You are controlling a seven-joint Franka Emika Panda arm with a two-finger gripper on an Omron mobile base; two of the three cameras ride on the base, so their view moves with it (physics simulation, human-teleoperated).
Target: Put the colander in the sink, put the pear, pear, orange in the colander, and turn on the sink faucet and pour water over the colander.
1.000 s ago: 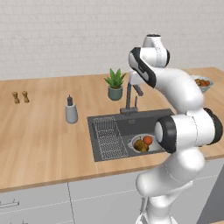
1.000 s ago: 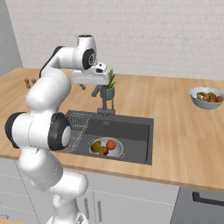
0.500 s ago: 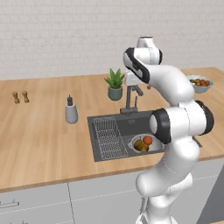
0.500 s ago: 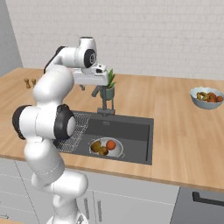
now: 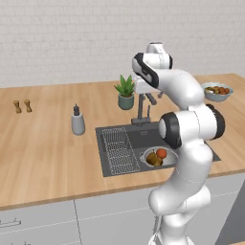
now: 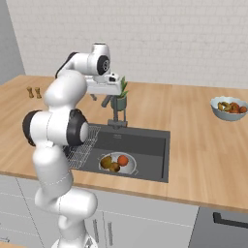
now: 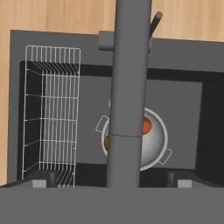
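The colander [image 6: 117, 163] sits on the floor of the sink [image 6: 145, 145], holding the orange [image 6: 123, 160] and two pears [image 6: 108, 163], with a wire rack [image 6: 82, 147] at its nine o'clock. Above it, the gripper [image 7: 112, 181] hangs over the sink faucet [image 7: 127, 96], its spout running between wide-open jaws without visible contact. A fruit bowl [image 6: 229, 108] rests on the counter at three o'clock.

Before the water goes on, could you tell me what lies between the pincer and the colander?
In the hand view, the faucet spout crosses between the open pincer and the colander in the sink.
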